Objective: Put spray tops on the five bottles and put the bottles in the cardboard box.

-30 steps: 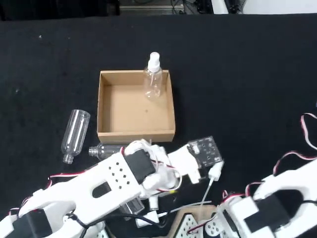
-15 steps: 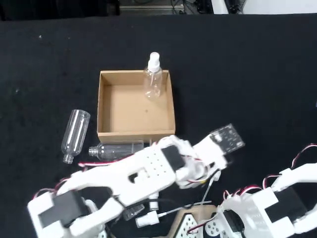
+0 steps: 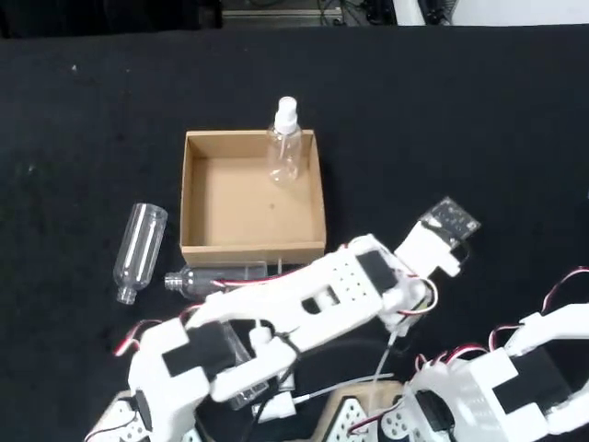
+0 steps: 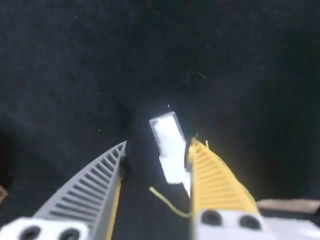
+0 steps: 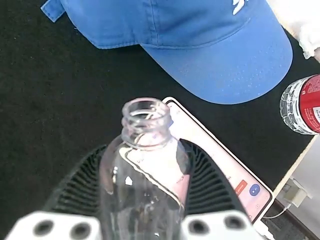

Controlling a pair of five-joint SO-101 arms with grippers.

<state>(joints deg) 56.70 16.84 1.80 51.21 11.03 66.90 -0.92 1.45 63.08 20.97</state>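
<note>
Left pincer [image 4: 157, 145] partly open, low over the black surface [image 4: 75, 60]. White spray top [image 4: 169, 142] lying between the fingers, just beside the yellow one and apart from the grey one. Right pincer [image 5: 145, 150] clamped on a clear bottle [image 5: 142, 170], neck open and pointing away from the wrist. Beyond that neck, a blue cap [image 5: 200, 40], a phone [image 5: 215, 150] and a red-labelled bottle [image 5: 302, 105]. From the high view, left arm [image 3: 304, 304] stretched from the near-left edge across to a spot right of the cardboard box [image 3: 253, 250]. Right arm [image 3: 502, 387] down at the near-right corner. Capped bottle [image 3: 285, 152] inside the box at its far right corner, spray head showing above the far wall. Two more bottles lying on the surface, one left of the box and one in front of it, both uncapped: outer bottle [image 3: 140, 241] apart from the wall, inner bottle [image 3: 216, 276] close by the front-left corner, one end under the arm. Loose top [image 3: 276, 405] with its thin tube near the arm bases.
</note>
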